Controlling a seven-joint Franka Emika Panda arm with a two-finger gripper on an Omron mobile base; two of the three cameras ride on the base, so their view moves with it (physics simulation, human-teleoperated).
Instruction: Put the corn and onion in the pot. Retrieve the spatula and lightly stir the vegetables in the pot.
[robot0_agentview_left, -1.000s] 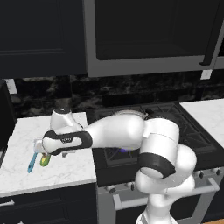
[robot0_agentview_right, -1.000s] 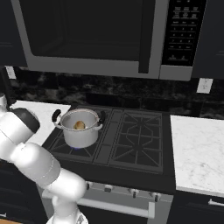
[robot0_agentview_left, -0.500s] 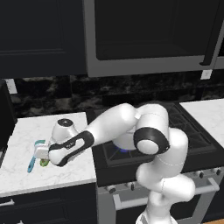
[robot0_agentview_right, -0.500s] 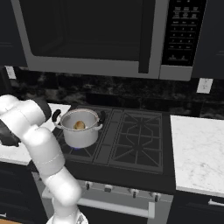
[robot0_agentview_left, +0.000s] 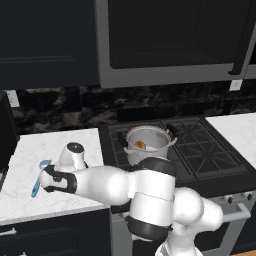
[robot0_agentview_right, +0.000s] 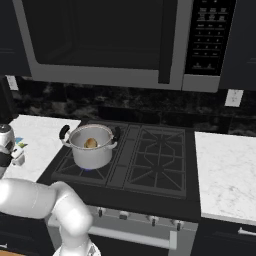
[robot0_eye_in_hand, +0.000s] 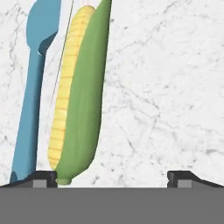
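We see the pot on the front left burner of the stove, with the onion lying inside it. On the white counter to the stove's left, the corn lies just beside the spatula, the two side by side and roughly parallel. The claw hangs low over the counter with its fingertips spread wide and nothing between them; the corn's stub end sits next to one fingertip, though we cannot tell whether they touch.
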